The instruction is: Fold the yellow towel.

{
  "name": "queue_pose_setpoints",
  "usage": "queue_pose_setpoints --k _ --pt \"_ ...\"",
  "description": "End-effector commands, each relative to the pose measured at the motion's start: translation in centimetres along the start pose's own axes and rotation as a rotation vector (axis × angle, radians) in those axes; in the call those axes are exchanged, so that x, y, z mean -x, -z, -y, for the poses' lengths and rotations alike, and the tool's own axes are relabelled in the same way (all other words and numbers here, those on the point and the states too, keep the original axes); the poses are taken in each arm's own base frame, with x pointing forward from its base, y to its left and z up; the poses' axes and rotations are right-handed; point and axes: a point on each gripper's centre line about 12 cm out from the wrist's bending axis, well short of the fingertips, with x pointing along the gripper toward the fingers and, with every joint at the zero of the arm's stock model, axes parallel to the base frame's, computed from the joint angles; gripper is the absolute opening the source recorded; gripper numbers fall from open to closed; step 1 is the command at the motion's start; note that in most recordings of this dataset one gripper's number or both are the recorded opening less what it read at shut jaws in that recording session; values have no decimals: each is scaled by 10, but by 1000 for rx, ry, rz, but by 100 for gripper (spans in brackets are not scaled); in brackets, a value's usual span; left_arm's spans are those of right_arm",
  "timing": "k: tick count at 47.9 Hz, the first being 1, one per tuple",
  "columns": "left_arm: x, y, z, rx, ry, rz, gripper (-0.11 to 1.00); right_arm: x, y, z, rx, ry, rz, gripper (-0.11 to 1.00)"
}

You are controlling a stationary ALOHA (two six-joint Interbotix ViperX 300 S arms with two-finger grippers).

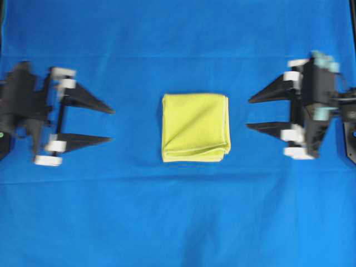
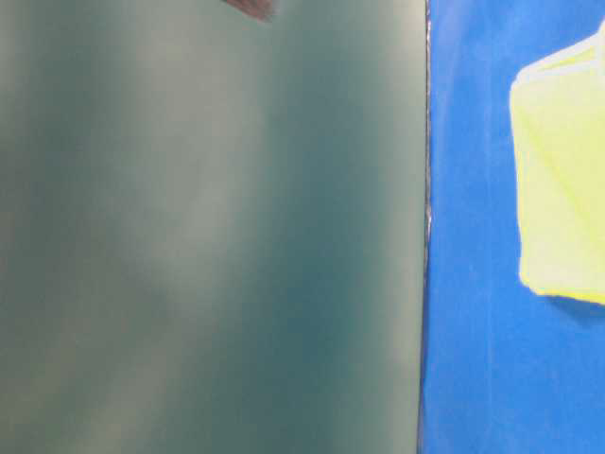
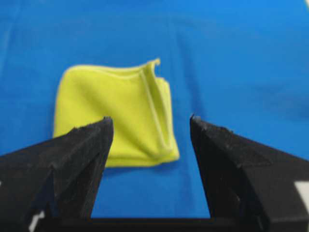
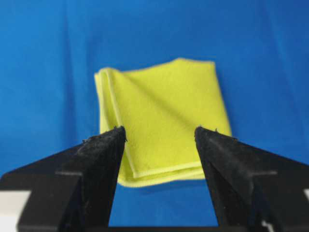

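Note:
The yellow towel (image 1: pixel 195 127) lies folded into a small layered square in the middle of the blue cloth; it shows too in both wrist views (image 3: pixel 116 116) (image 4: pixel 161 116) and at the right edge of the table-level view (image 2: pixel 565 180). My left gripper (image 1: pixel 112 125) hovers well to its left, open and empty, jaws pointing at it (image 3: pixel 151 123). On the other side my right gripper (image 1: pixel 248 114) is also open and empty, a short way from the towel's right edge (image 4: pixel 161 130).
Blue cloth (image 1: pixel 178 222) covers the whole table. A dark grey-green panel (image 2: pixel 208 236) fills the left two thirds of the table-level view.

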Motion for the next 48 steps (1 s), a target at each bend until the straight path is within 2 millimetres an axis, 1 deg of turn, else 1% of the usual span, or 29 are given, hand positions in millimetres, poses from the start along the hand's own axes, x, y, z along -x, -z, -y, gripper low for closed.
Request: queue_pose_setpoints --k 1,7,15,21,27,32,48 --pt "20 -9 -3 -6 -13 76 62 21 -7 2 4 -17 89 62" --pt "45 0 -6 -10 -35 131 62 44 3 6 4 -41 187 62" --pt "67 27 -8 2 -57 157 62 60 25 13 -13 -59 274 62" --pt "76 42 -7 9 -56 165 62 60 48 20 -31 -48 291 62" --pt "78 53 -7 11 -55 155 62 55 64 26 -52 -31 295 62" --pt "79 54 -7 13 -55 153 62 52 68 30 -68 -17 290 62" --pt "79 54 -7 11 -55 153 62 48 71 30 -67 -16 271 62"
